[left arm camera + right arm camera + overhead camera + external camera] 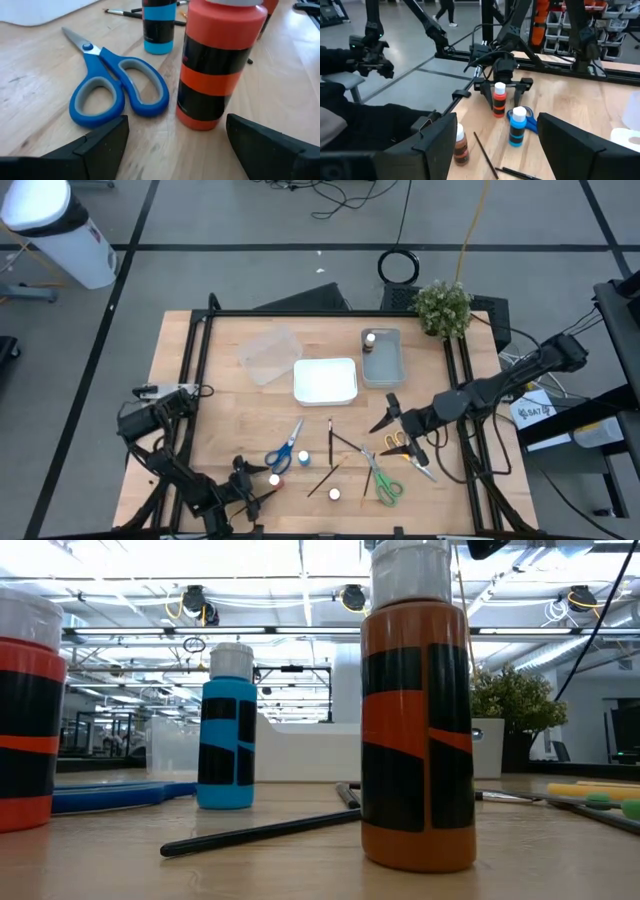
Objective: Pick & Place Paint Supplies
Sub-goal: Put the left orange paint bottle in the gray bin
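Left end effector (262, 492) sits released at the counter's (230, 410) near edge, jaws bracketing the red paint pot (216, 60); right end effector (402, 432) hovers released. One pot (370, 338) sits trayed; scissors, brushes, pots remain.

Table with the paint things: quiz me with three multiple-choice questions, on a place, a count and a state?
1. Where is the red paint bottle? A on the floor; B between the fingers of the left gripper; C on a shelf.
2. How many scissors lie on the table? A one; B three; C five.
3. The left gripper is: A open; B shut, empty; C clamped on the bottle.
Answers: B, its fingers flank it; B, blue, green and orange-yellow handles; A, gaps show on either side.
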